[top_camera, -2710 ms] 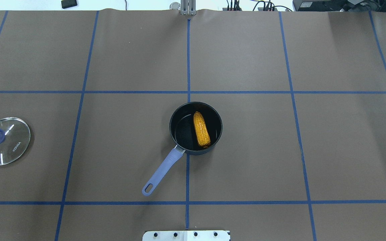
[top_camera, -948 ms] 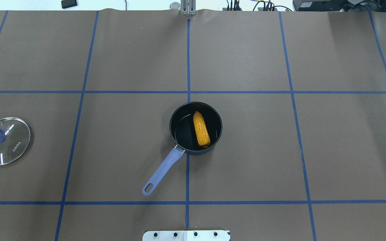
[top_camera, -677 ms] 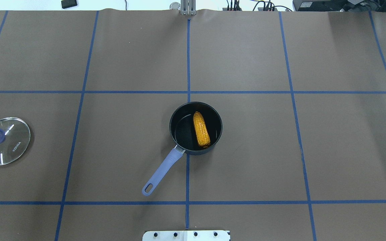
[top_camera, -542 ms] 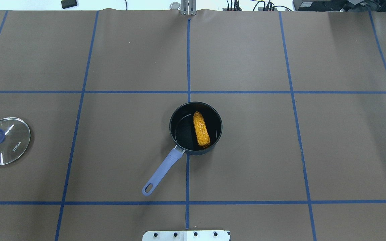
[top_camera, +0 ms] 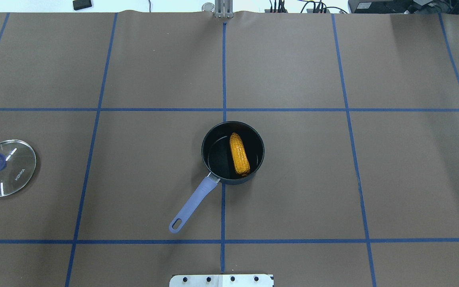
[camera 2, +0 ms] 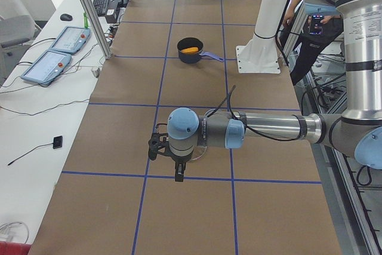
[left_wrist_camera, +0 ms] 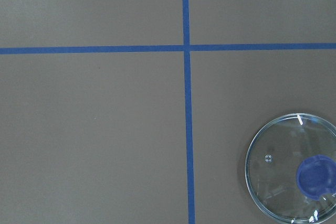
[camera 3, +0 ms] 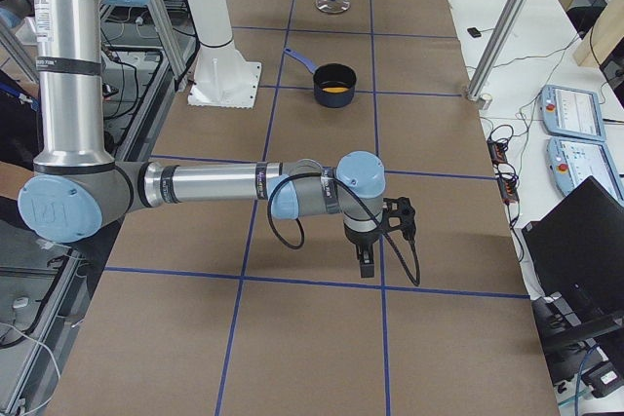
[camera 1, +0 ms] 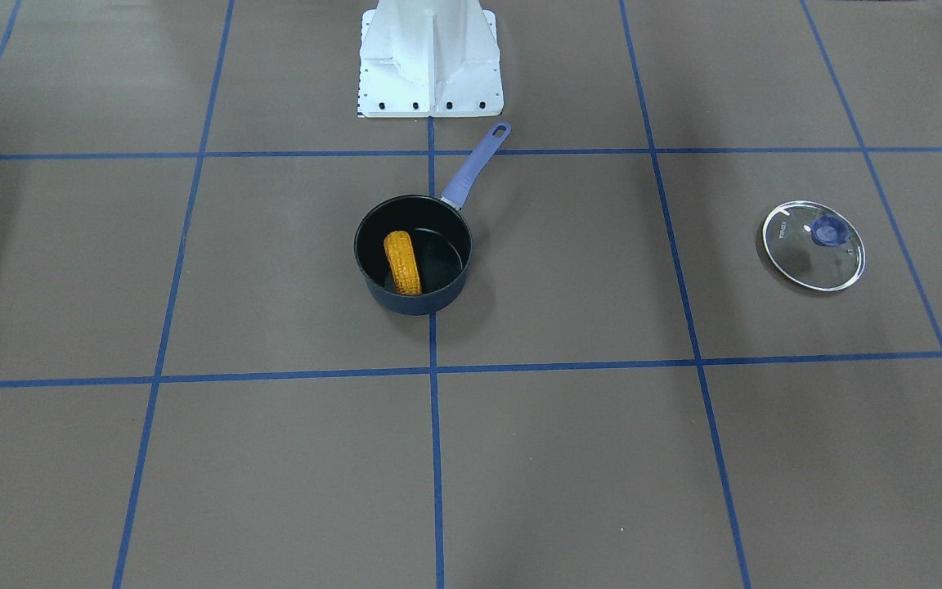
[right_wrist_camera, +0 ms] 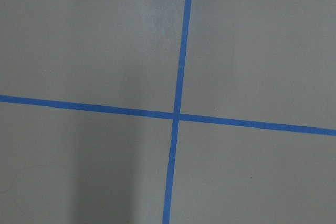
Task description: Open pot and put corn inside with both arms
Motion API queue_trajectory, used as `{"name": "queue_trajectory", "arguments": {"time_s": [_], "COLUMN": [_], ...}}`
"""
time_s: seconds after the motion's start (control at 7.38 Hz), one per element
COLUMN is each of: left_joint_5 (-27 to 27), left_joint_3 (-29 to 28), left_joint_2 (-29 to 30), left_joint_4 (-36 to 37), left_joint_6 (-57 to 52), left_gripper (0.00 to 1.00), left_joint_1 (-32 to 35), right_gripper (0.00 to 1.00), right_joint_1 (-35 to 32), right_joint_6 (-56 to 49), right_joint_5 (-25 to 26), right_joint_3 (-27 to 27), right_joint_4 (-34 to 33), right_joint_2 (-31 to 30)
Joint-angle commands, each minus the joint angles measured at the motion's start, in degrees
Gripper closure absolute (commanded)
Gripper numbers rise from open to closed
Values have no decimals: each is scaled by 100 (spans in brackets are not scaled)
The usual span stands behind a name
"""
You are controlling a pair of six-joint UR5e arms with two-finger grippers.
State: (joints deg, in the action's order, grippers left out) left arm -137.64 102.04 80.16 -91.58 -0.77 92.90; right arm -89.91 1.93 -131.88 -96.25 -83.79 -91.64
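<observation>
The orange-yellow corn [top_camera: 239, 154] lies inside the open dark pot [top_camera: 262, 150] with a lilac handle [top_camera: 193, 205], at the table's middle; the corn [camera 1: 401, 263] and the pot [camera 1: 415, 304] also show in the front view. The glass lid [top_camera: 6, 167] with a blue knob lies flat on the robot's far left. It also shows in the left wrist view [left_wrist_camera: 278, 166]. My left gripper [camera 2: 177, 174] hangs over the table's left end, near the lid. My right gripper [camera 3: 366, 265] hangs over the right end. I cannot tell whether either is open or shut.
The robot's white base [camera 1: 430, 61] stands just behind the pot handle. Brown table cover with a blue tape grid [top_camera: 224, 109]. Teach pendants [camera 2: 54, 52] and cables lie on the white bench beyond the table's far edge.
</observation>
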Motion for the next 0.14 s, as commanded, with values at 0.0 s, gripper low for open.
{"name": "queue_trajectory", "arguments": {"time_s": [0.0], "left_joint_5": [-9], "left_joint_3": [0], "left_joint_2": [0], "left_joint_4": [-26], "left_joint_6": [7], "left_gripper": [2], "left_joint_1": [0], "right_gripper": [0], "right_joint_1": [0], "right_joint_6": [0], "right_joint_5": [-4], "right_joint_3": [-8], "right_joint_4": [3], "right_joint_2": [6]}}
